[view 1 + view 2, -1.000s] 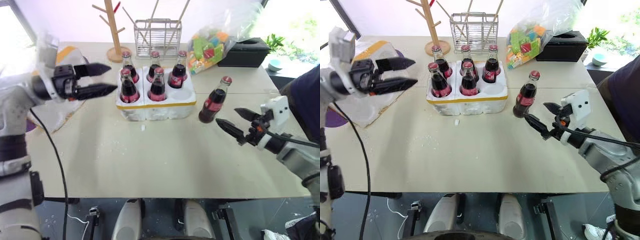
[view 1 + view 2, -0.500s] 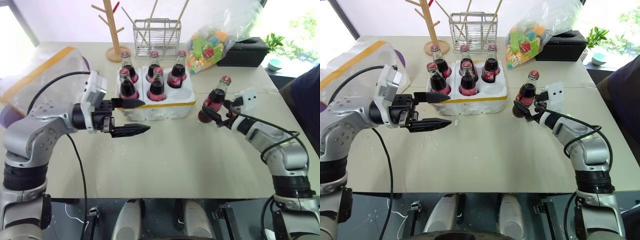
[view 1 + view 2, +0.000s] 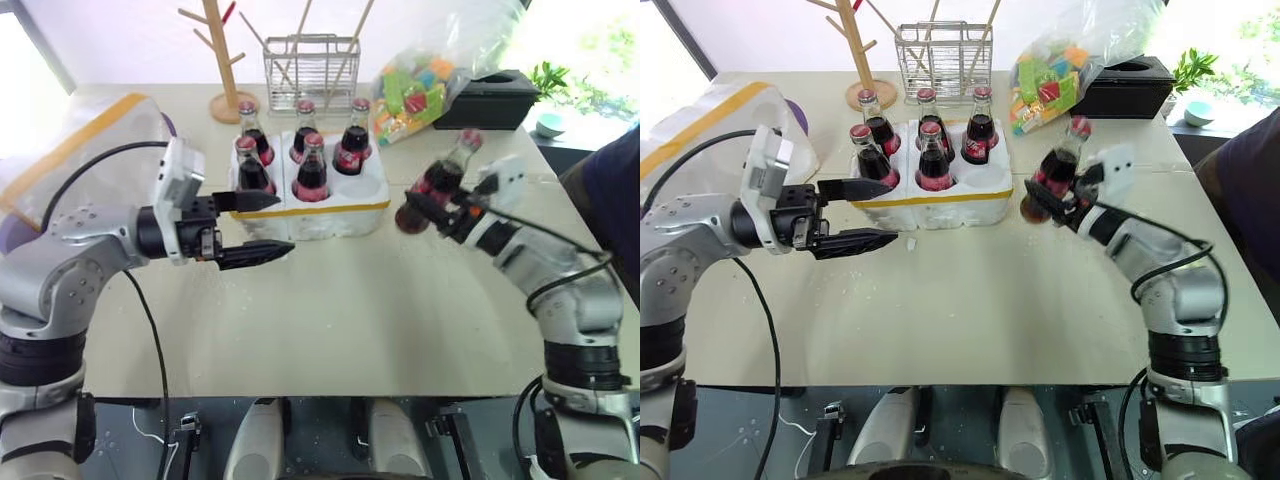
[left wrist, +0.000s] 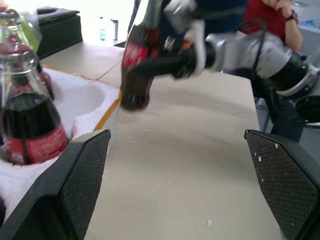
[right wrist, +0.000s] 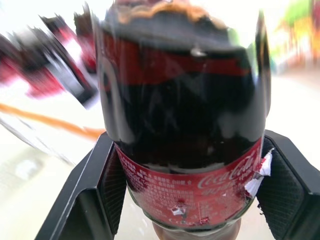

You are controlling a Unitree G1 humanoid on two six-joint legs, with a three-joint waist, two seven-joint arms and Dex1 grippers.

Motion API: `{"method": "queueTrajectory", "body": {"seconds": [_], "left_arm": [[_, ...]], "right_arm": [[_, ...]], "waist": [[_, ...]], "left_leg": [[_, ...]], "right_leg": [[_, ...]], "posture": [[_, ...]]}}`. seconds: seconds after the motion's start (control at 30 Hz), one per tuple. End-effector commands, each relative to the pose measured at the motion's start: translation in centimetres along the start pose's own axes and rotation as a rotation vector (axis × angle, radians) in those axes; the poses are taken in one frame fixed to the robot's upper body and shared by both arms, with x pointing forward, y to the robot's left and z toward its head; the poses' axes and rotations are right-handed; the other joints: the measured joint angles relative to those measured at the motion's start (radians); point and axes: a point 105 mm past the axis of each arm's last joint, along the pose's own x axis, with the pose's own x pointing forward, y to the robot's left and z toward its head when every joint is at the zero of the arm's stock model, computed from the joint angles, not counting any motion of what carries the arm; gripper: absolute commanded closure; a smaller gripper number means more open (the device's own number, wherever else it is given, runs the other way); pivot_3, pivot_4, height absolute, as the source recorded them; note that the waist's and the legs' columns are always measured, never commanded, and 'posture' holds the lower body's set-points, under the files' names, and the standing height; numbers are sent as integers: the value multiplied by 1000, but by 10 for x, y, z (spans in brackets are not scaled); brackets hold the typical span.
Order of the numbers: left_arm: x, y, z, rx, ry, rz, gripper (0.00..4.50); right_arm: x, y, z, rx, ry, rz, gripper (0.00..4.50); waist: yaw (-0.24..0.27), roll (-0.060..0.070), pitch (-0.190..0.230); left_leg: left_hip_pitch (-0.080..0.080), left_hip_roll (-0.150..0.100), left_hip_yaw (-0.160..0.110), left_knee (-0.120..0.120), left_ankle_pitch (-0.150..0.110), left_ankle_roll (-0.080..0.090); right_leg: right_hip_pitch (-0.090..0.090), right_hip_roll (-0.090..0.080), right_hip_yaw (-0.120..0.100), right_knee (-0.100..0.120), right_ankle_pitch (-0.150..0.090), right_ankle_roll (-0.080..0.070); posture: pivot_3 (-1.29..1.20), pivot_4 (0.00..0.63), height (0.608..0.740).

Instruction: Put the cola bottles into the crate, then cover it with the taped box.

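Blurring softens the cap of the sixth bottle (image 3: 435, 185), which the right pincer (image 3: 440, 207) clamps around its glass body, tilted, above the tabletop (image 3: 380, 310) just beside the crate (image 3: 330, 215). Five bottles stand in the rough white foam crate's round wells; one well is empty. The left pincer (image 3: 262, 226) gapes before the crate. The taped box (image 3: 85, 150) sits partly cut off at left.

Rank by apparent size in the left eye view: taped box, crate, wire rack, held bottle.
1. taped box, partly cut off by the frame
2. crate
3. wire rack
4. held cola bottle, in the right gripper; smallest, though nearest the camera
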Motion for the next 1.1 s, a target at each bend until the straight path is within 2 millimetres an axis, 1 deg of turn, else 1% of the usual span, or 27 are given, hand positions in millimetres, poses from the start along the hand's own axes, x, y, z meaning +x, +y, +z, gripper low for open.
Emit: {"method": "queueTrajectory", "body": {"seconds": [0.03,0.1,0.23,0.3,0.37,0.5,0.53,0.57,0.63,0.7,0.73,0.77,0.87,0.97,1.03,1.07,1.1], "left_arm": [[-8,0,12,51,-33,44,0],[-9,1,12,52,-36,57,0],[-10,7,10,49,-32,90,0],[-11,8,10,55,-35,103,0],[-13,10,11,62,-39,118,0],[-18,12,13,65,-46,137,0],[-19,11,14,65,-53,140,0],[-20,11,16,65,-57,142,0],[-21,9,17,67,-59,142,0],[-22,9,17,70,-56,144,0],[-24,10,17,72,-51,149,0],[-27,11,17,77,-38,159,0],[-48,15,17,94,22,212,0],[-81,17,20,115,109,292,0],[-110,18,23,124,188,352,0],[-127,18,25,123,235,387,0],[-141,18,26,123,272,415,0]], "right_arm": [[7,33,74,-88,-204,144,1670],[17,39,79,-97,-202,172,1670],[48,51,71,-133,-164,219,1670],[62,55,58,-131,-119,238,1670],[72,54,43,-148,-70,236,1670],[85,43,12,-197,20,185,1670],[89,38,5,-201,34,156,1670],[92,34,1,-203,43,136,1670],[95,29,-15,-173,96,115,1670],[95,28,-22,-142,128,120,595],[95,29,-22,-142,128,125,226],[93,31,-20,-148,125,135,16],[79,40,0,-156,90,210,16],[50,43,30,-126,61,288,16],[28,42,48,-137,52,312,16],[17,41,56,-149,53,322,16],[9,41,62,-150,59,331,16]], "waist": [[-5,0,0],[-6,0,0],[-10,0,0],[-12,0,0],[-12,0,0],[-14,0,0],[-15,0,0],[-16,0,0],[-15,0,0],[-14,0,0],[-15,0,0],[-15,0,0],[-16,0,0],[-15,0,0],[-15,0,0],[-15,0,0],[-15,0,0]], "left_leg": [[0,0,0,0,0,0],[0,1,0,0,0,0],[1,1,0,-1,0,0],[1,1,0,-1,0,0],[1,1,1,-1,0,0],[0,1,1,-1,0,0],[0,1,1,-1,0,0],[0,1,2,-1,0,0],[1,1,2,-1,0,0],[1,1,2,-1,0,0],[1,1,2,-1,0,0],[1,1,2,-1,0,0],[1,1,2,-1,0,0],[1,1,3,-5,0,0],[2,1,4,-8,0,0],[2,1,5,-10,0,-1],[4,1,6,-11,0,-1]], "right_leg": [[0,0,0,0,0,0],[0,1,0,0,0,0],[0,2,0,0,0,0],[0,2,1,0,0,0],[0,2,1,0,0,0],[0,1,2,0,0,0],[0,1,2,0,0,0],[-1,1,2,0,0,0],[-1,2,2,0,0,0],[-1,1,2,0,0,0],[-1,1,3,0,0,0],[-1,2,4,0,0,0],[-1,2,4,1,0,0],[-3,2,4,0,0,0],[-4,2,5,-1,0,0],[-4,2,5,-1,0,0],[-4,2,6,-1,0,0]], "posture": [[0,150,740],[0,150,740],[0,150,740],[0,150,740],[0,150,740],[0,150,740],[0,150,740],[0,150,740],[0,150,740],[0,150,740],[0,150,740],[0,150,740],[0,150,740],[0,150,740],[0,150,740],[0,150,740],[0,150,740]]}}
